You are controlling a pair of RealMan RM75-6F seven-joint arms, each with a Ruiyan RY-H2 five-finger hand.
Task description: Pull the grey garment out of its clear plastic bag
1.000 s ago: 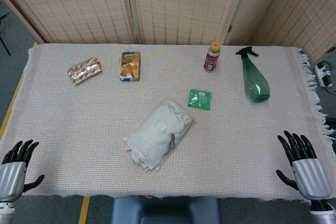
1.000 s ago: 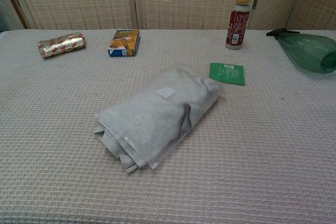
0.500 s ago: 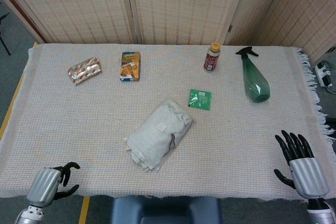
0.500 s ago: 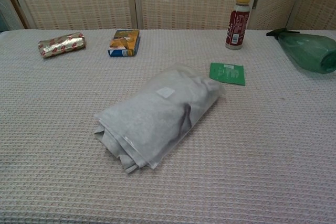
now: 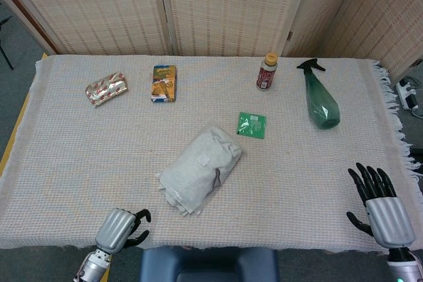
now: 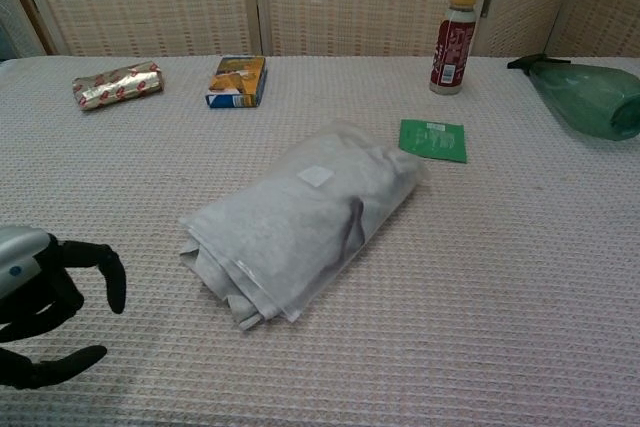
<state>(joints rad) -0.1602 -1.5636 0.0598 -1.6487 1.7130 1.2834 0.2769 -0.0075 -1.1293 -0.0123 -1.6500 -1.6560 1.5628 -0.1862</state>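
Observation:
The grey garment in its clear plastic bag (image 5: 200, 174) (image 6: 298, 222) lies folded mid-table, its open end with loose grey folds toward the near left. My left hand (image 5: 119, 228) (image 6: 45, 302) hovers at the near table edge, left of the bag and apart from it, fingers curved but holding nothing. My right hand (image 5: 380, 206) stays at the near right corner with fingers spread and nothing in it; only the head view shows that hand.
A green sachet (image 5: 252, 125) lies just beyond the bag. Farther back stand a brown bottle (image 5: 267, 71), a green spray bottle (image 5: 320, 98) lying on its side, an orange box (image 5: 164, 82) and a foil snack pack (image 5: 106, 88).
My left hand has swung from the near left table corner rightward toward the bag and now shows in the chest view. The right hand barely shifted. The bag has not moved.

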